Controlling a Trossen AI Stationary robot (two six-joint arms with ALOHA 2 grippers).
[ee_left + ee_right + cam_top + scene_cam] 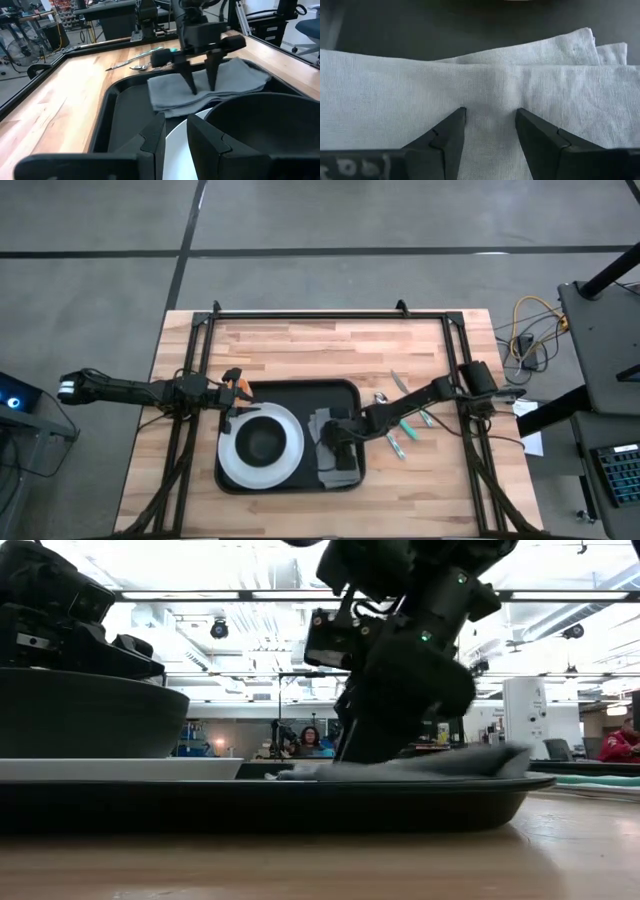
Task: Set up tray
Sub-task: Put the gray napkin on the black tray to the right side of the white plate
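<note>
The black tray lies mid-table. On its left half stands a white plate with a black bowl on it. A grey folded cloth lies flat on the tray's right half. My right gripper is open above the cloth, its fingers pointing down onto it. My left gripper is open above the plate's far left rim. In the left wrist view its fingers stand above the plate's rim. My right gripper comes from above with its fingers apart. Both fingertips reach the cloth's top layer near its middle. Nothing is pinched between them, and the cloth lies flat on the tray. My left gripper stands level above the plate's rim; it does not touch.
Cutlery lies on the wooden table just right of the tray: a spoon, a knife and teal-handled pieces, also in the left wrist view. A black frame runs along the table's edges. People sit in the room beyond.
</note>
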